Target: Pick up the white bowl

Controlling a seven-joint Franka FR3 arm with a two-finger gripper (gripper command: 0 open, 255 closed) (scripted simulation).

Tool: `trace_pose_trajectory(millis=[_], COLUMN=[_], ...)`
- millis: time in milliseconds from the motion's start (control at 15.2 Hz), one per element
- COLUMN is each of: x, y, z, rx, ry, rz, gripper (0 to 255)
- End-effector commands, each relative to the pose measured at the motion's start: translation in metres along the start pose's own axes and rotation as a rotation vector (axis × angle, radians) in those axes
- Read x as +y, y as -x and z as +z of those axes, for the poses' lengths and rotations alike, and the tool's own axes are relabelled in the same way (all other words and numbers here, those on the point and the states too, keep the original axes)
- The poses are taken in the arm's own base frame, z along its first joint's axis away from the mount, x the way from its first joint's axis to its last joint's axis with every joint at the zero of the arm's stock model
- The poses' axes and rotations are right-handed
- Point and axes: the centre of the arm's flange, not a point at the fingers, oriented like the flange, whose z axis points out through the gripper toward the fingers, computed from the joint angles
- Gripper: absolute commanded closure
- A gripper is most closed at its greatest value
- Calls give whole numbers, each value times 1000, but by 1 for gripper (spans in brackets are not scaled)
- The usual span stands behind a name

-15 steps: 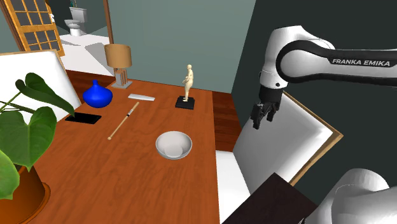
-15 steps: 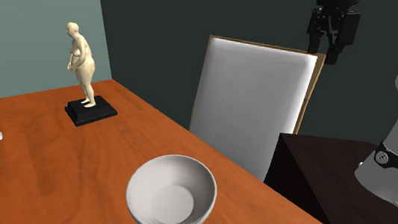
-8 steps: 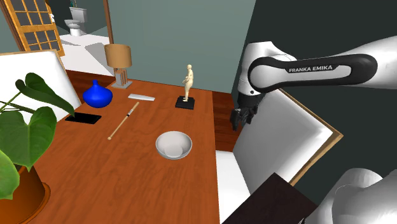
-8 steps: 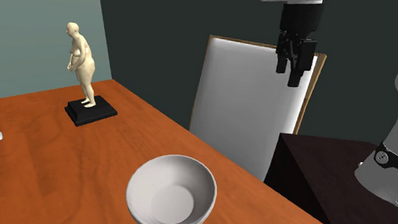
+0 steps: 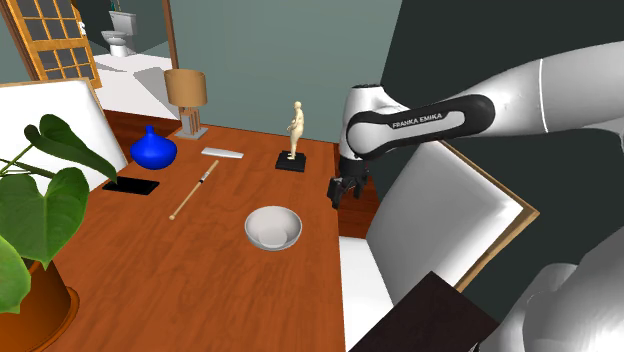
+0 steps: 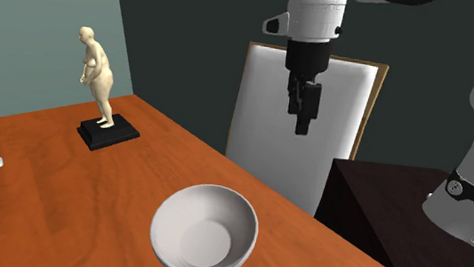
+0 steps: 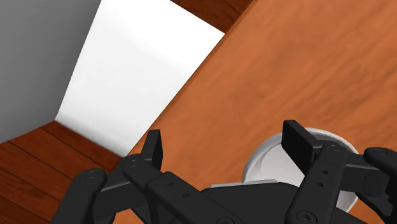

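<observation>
Wrist view first: the black two-finger tool (image 7: 224, 143) stands wide and empty above the brown wooden counter (image 7: 305, 57) — the white round bowl (image 7: 267, 164) rests on it, seen past one fingertip, not between both. Best, I judge, to centre over one rim wall, then descend and pinch. One bowl; farther off, one cream figurine on a black base (image 5: 294, 135), one blue vase (image 5: 153, 149), two white chairs (image 5: 440, 230).

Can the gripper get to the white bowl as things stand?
Probably yes. The gripper, fingers open, hangs at the edge of the table, beside the bowl, with nothing between them. The bowl sits alone, mouth up; the statuette stands well apart.
</observation>
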Motion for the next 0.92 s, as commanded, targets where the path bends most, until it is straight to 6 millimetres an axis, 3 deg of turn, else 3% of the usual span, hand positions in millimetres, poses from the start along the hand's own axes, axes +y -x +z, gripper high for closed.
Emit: trace_pose_trajectory(millis=[0, 792, 858], x=[-5, -51, -52], y=[-21, -148, -151], z=[13, 85, 86], rx=[8, 48, 49], ry=[-4, -27, -27], rz=[-7, -45, -46], gripper=[0, 0, 0])
